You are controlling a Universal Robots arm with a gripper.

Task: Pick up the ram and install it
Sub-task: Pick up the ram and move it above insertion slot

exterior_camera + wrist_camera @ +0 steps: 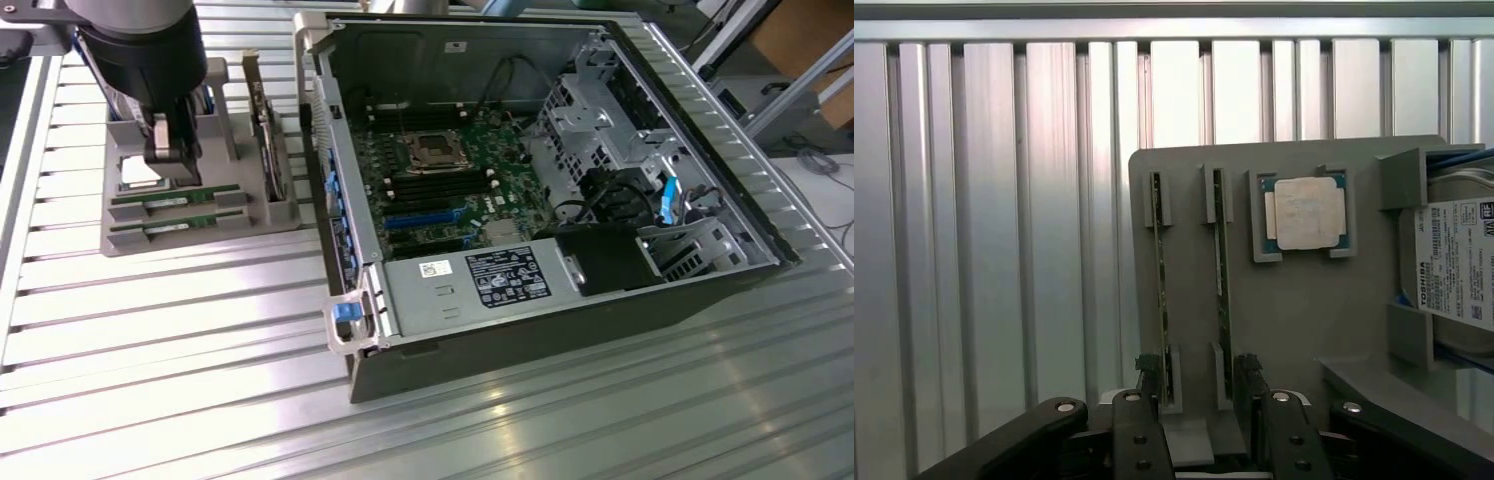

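Observation:
Two green ram sticks stand on edge in slots of a grey holder [1294, 310]. In the wrist view I see them edge-on, one ram stick [1160, 290] beside the other [1221, 270]. In the exterior view they lie at the holder's near end, ram [178, 196] and ram [171, 229]. My gripper [171, 150] hangs over the holder, open and holding nothing. In the wrist view the gripper [1196, 375] has its two dark fingertips [1146, 372] spread just outside the lines of both sticks. Whether they touch the sticks I cannot tell.
The holder also carries a square silver processor chip [1306, 213] and a hard drive [1457, 262] with a white label. An open computer case [350, 330] lies on the exterior view's right, with its motherboard [447, 180] and dark memory slots exposed. All sits on a ribbed aluminium table [160, 340].

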